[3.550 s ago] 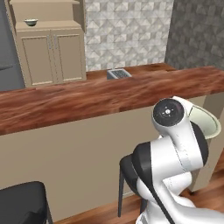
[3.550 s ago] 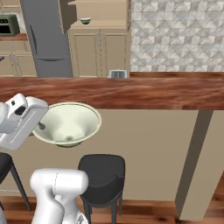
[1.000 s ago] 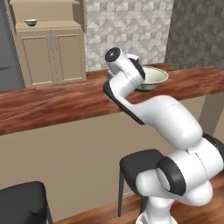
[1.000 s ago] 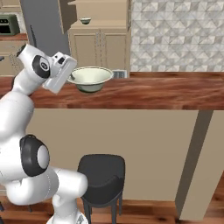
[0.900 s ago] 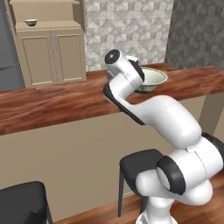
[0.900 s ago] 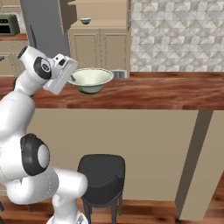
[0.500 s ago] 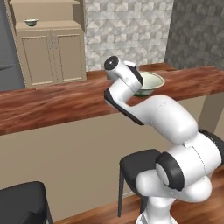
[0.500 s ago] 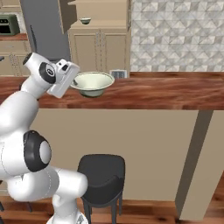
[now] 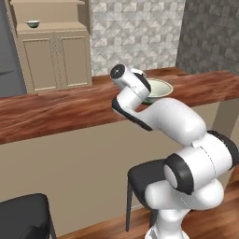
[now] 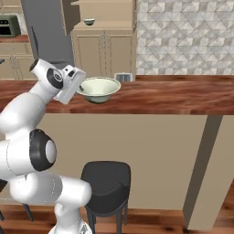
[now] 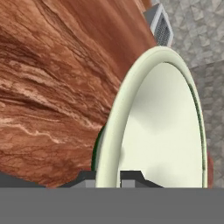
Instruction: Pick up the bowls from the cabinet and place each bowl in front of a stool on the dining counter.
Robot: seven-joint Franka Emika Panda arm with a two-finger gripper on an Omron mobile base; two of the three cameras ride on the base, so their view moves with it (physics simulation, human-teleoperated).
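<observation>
The arm has swung the bowl (image 10: 98,88) across from in front of the counter, at about counter height, and out over the counter (image 10: 173,100). Over the last second it has sunk lower, so that its foot now sits on or just above the wood, still level. The gripper (image 11: 108,178) has come down with it, still pinching the near rim.
</observation>
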